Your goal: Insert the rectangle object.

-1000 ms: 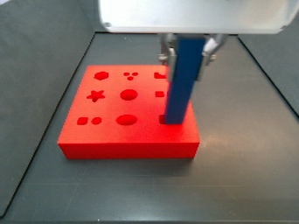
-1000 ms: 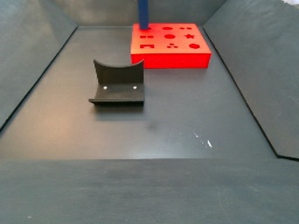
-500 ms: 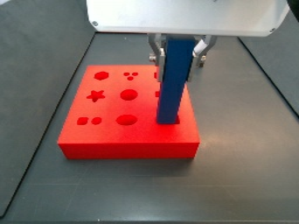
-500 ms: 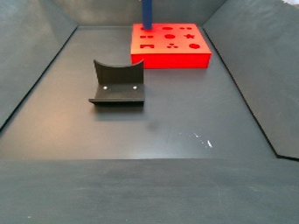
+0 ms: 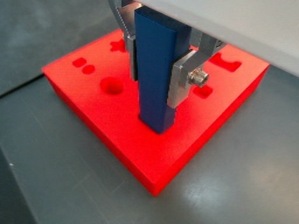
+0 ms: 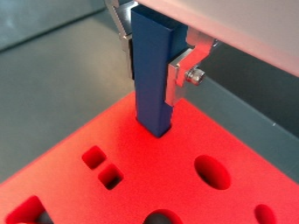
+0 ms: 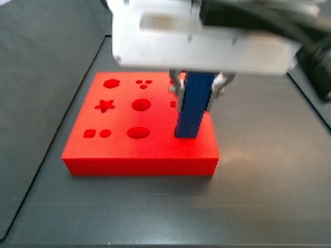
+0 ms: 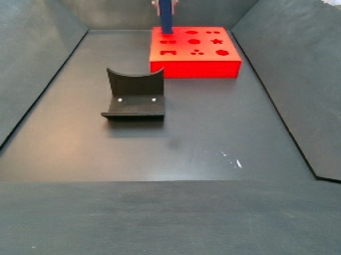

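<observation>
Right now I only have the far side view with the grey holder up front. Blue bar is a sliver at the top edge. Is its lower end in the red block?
Observer: In a wrist view the blue bar stands upright with its lower end in a hole in the red block.
Operator: Claw on it?
Observer: Yes, the claw is shut on the bar's upper part, one silver finger flat against its side.
Operator: Which part of the block?
Observer: In a side view the bar meets the block near a corner, away from the star hole.
</observation>
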{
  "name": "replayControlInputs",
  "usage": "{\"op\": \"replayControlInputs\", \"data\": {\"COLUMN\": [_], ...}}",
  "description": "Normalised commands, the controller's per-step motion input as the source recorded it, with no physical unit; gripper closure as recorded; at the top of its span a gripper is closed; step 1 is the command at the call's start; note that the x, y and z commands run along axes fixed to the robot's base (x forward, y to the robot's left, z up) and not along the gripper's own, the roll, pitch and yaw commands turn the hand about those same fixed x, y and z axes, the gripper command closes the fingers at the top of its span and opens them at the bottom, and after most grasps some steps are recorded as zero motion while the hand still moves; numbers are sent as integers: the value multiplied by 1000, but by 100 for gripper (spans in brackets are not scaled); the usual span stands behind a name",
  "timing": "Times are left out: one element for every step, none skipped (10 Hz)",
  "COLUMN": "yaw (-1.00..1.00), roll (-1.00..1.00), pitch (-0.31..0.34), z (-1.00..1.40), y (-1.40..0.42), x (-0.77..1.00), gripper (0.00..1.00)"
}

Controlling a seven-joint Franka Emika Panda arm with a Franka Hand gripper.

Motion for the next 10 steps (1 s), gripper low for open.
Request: {"op": "replayControlInputs", "data": {"yaw": [83,89,83,6,0,0,0,0,0,0], "roll": [-104,-147,-159,-86,4,0,-83,-20,-24,0], "pitch": [70,29,19,-50,7,0,-174,-196,-84,43], "z": [-877,-849,-829,-154,0,0,-231,-377,-23,0], "y": [0,0,0,0,0,0,0,-43,0,0], "x": [20,14,0,0,0,60,0,0,-80,31], "gripper": [100,100,100,100,100,100,100,100,100,100]}}
